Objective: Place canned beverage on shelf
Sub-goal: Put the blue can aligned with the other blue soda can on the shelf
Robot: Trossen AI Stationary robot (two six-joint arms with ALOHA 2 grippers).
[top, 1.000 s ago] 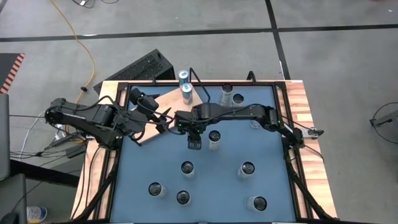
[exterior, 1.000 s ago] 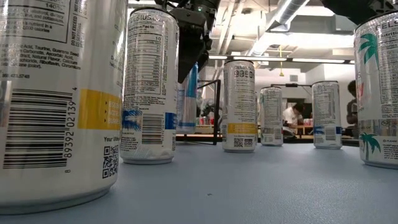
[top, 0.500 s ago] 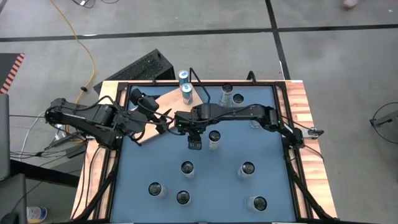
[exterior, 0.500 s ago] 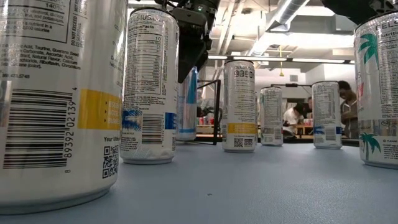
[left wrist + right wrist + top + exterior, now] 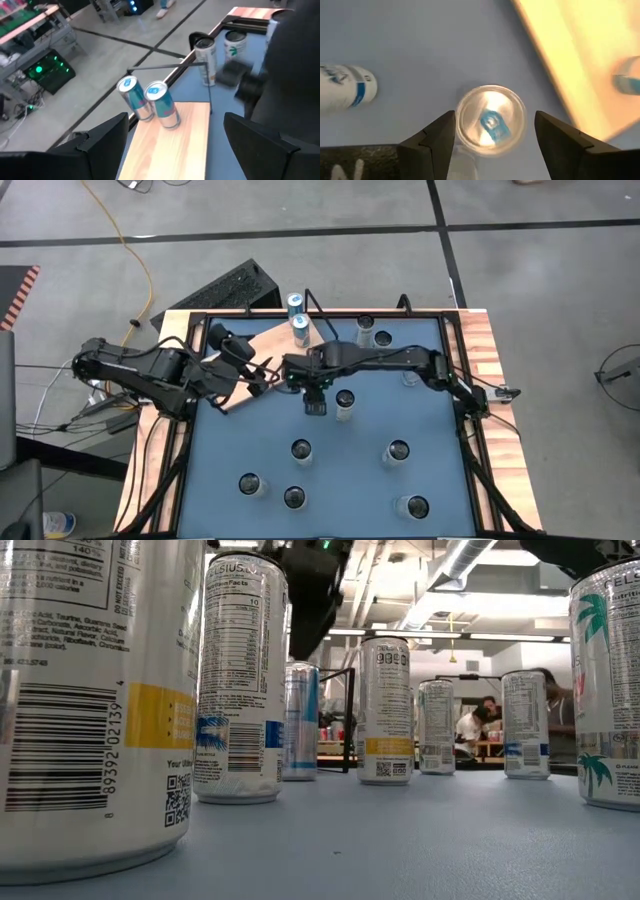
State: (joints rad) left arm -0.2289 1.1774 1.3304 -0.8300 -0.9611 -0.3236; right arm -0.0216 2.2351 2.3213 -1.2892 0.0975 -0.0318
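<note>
A silver can with a blue tab stands upright on the blue tabletop, beside the edge of the pale-wood shelf. It also shows in the low view. My right gripper hangs open above the can with a finger on either side of it and touches nothing; in the high view this gripper hides the can. Two blue cans stand at the shelf's far end by its black wire frame. My left gripper is open and empty over the shelf.
Several other cans stand on the blue tabletop, the nearest just right of my right gripper, others near and far. A black box lies on the floor beyond the far edge. People show in the room behind.
My right gripper has gone up and a little toward the table's far edge. The blue-and-silver can, earlier partly hidden behind its fingers, now shows whole and lower, standing free on the tabletop below the gripper.
</note>
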